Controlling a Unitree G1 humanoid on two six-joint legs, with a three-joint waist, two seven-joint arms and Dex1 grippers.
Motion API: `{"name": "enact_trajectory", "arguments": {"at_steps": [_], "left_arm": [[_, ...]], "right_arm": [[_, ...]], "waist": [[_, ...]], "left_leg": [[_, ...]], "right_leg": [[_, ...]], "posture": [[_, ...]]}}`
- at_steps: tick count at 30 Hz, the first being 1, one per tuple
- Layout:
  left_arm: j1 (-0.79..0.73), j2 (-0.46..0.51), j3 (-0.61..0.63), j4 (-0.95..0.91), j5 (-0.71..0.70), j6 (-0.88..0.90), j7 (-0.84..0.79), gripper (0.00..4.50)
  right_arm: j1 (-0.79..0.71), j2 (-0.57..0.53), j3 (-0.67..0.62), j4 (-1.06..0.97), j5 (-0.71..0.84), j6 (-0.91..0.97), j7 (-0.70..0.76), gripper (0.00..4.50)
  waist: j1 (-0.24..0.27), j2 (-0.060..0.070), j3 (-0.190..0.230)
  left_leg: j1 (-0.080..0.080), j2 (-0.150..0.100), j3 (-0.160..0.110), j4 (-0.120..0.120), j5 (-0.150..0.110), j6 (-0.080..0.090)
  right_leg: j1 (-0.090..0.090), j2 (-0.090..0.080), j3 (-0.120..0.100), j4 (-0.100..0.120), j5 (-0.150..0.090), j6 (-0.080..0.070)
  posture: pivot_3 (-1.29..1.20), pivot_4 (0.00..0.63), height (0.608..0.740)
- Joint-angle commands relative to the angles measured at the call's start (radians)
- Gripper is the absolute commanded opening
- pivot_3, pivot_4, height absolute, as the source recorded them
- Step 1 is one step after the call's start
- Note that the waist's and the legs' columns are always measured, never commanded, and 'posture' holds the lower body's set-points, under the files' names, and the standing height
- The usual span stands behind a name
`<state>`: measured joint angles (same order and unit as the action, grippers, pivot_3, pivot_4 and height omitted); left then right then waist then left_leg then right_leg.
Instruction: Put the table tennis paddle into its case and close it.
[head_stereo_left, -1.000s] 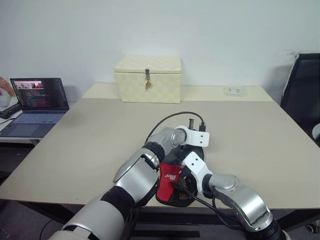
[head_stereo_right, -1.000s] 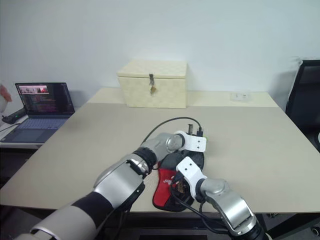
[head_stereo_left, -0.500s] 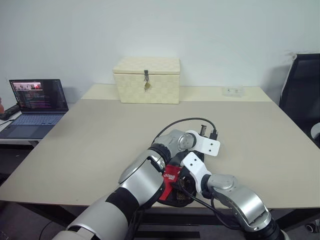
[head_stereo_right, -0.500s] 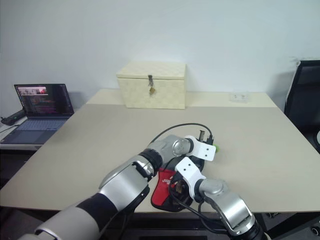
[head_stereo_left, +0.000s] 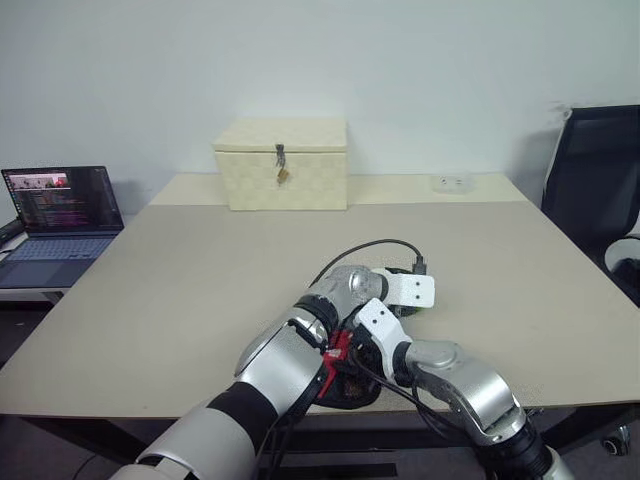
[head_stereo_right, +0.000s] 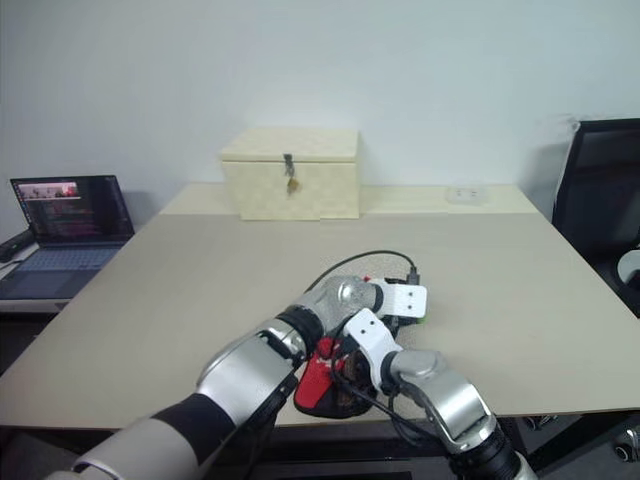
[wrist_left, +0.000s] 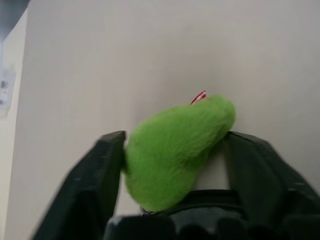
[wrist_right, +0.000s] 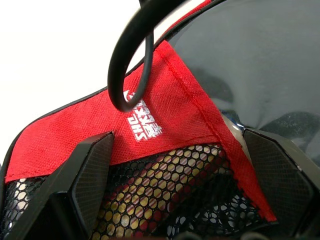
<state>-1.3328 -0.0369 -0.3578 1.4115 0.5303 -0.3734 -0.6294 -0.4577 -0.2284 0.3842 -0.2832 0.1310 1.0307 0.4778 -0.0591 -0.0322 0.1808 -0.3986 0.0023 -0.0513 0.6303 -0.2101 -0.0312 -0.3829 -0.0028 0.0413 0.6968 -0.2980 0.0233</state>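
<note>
Since a second ago, left tool (wrist_left: 172, 165) sprung wide, fingers (wrist_left: 97, 175) now flanking the green zipper tag (wrist_left: 177, 147) without pinching; case (wrist_right: 165, 130) flat at the desk's (head_stereo_left: 200, 270) near edge; right tool (wrist_right: 180, 180) spread wide over its red and mesh part, gripping nothing.

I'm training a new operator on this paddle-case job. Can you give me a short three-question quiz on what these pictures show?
1. True or false: the green zipper tag lies between the left gripper's fingers.
2. What stands at the table's far edge? A) a cream box B) a red bucket C) a stack of plates
3. Over which part of the case are the right gripper's open fingers spread?

Key: 1 true. 2 A, the cream box with a metal latch. 3 the red fabric and black mesh part.
</note>
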Motion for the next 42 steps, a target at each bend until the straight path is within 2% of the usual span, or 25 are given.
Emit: {"name": "enact_trajectory", "arguments": {"at_steps": [1, 9, 17, 21, 27, 33, 37, 42], "left_arm": [[-0.012, 0.027, 0.103, -0.045, -0.112, 0.046, -0.065, 4.20], [0.015, 0.156, 0.232, -0.086, -0.247, 0.071, -0.160, 4.20], [0.145, 0.286, 0.336, -0.158, -0.390, 0.107, -0.318, 4.20], [0.196, 0.304, 0.382, -0.185, -0.460, 0.140, -0.372, 4.20], [0.253, 0.289, 0.376, -0.211, -0.485, 0.134, -0.416, 4.20], [0.327, 0.289, 0.366, -0.257, -0.499, 0.141, -0.453, 4.20], [0.390, 0.322, 0.373, -0.375, -0.553, 0.200, -0.565, 4.20], [0.536, 0.437, 0.345, -0.690, -0.631, 0.380, -0.747, 4.20]], "right_arm": [[-0.009, 0.002, 0.002, 0.092, 0.017, 0.004, 0.018, 4.50], [-0.050, -0.069, -0.050, 0.046, 0.068, 0.010, 0.094, 4.50], [-0.049, -0.189, -0.124, -0.060, 0.182, 0.043, 0.194, 4.50], [-0.075, -0.254, -0.200, -0.130, 0.270, 0.099, 0.248, 4.50], [-0.140, -0.361, -0.306, -0.135, 0.333, 0.114, 0.283, 4.50], [-0.066, -0.482, -0.348, -0.145, 0.333, 0.069, 0.293, 4.50], [-0.046, -0.483, -0.361, -0.144, 0.333, 0.060, 0.258, 4.50], [-0.029, -0.484, -0.389, -0.161, 0.360, 0.068, 0.249, 4.50]], "waist": [[-0.003, 0.000, 0.000], [-0.012, 0.000, 0.000], [0.006, 0.000, 0.000], [0.012, 0.000, 0.000], [0.020, 0.000, 0.001], [0.022, 0.000, 0.000], [0.021, 0.000, 0.001], [0.008, 0.001, 0.001]], "left_leg": [[0.000, 0.000, 0.000, 0.000, 0.000, 0.000], [0.000, 0.006, 0.000, 0.000, 0.000, 0.000], [-0.006, 0.006, 0.000, -0.001, 0.000, 0.000], [-0.010, 0.006, -0.002, 0.000, 0.000, 0.000], [-0.010, 0.006, -0.003, 0.000, 0.000, 0.000], [-0.011, 0.006, -0.002, -0.001, 0.000, 0.001], [-0.011, 0.007, -0.002, -0.001, 0.000, 0.001], [-0.010, 0.008, -0.002, -0.001, 0.000, 0.001]], "right_leg": [[0.000, 0.000, 0.000, 0.000, 0.000, 0.000], [-0.001, 0.003, 0.000, 0.000, 0.000, 0.000], [-0.005, -0.001, -0.001, -0.001, 0.000, 0.000], [-0.007, -0.001, -0.003, -0.002, 0.003, -0.004], [-0.007, -0.001, -0.004, -0.003, 0.003, -0.004], [-0.007, -0.001, -0.003, -0.005, 0.003, -0.005], [-0.007, 0.000, -0.003, -0.005, 0.003, -0.005], [-0.007, 0.000, -0.002, -0.005, 0.003, -0.005]], "posture": [[0.00, 0.150, 0.740], [0.00, 0.150, 0.740], [0.00, 0.150, 0.740], [0.00, 0.150, 0.740], [0.00, 0.150, 0.740], [0.00, 0.150, 0.740], [0.00, 0.150, 0.740], [0.00, 0.150, 0.740]]}}
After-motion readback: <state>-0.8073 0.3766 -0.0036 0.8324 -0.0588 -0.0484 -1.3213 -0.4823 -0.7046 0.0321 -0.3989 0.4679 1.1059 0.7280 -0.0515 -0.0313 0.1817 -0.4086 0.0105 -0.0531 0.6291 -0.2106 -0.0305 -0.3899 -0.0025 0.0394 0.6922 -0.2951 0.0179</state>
